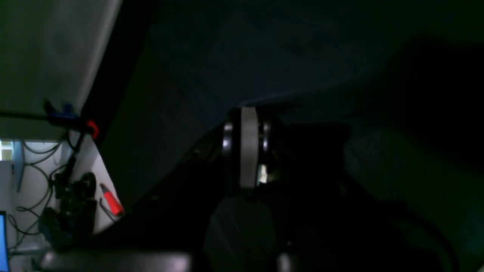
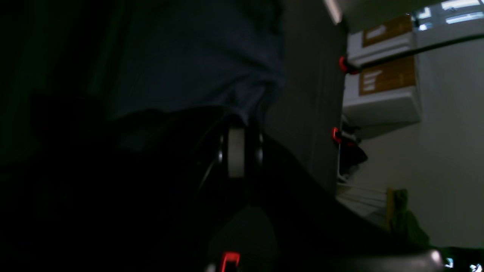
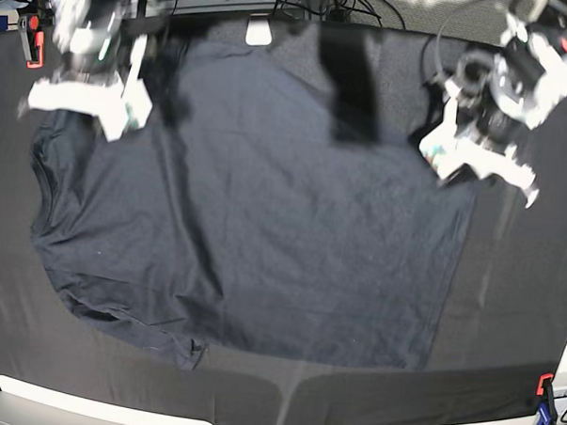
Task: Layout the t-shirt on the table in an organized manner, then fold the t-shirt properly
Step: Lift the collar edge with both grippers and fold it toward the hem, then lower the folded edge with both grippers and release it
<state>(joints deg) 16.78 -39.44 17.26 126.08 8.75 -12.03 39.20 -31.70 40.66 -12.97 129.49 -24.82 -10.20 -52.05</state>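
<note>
T-shirt held up at its far side, table, no legible writing

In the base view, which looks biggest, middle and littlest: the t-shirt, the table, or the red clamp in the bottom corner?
1. The table: it reaches both side edges of the view.
2. The t-shirt: it covers much of the table's middle.
3. The red clamp: a tiny spot at the bottom right corner.

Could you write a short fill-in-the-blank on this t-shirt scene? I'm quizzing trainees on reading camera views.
1. The t-shirt is held up over the black ___.
2. Both arms hold the shirt with jaws ___.
3. In the base view, the left gripper grips the shirt's far ___ corner.
4. A red and blue ___ holds the cloth's near corner.

Missing: table; shut; right; clamp
</note>
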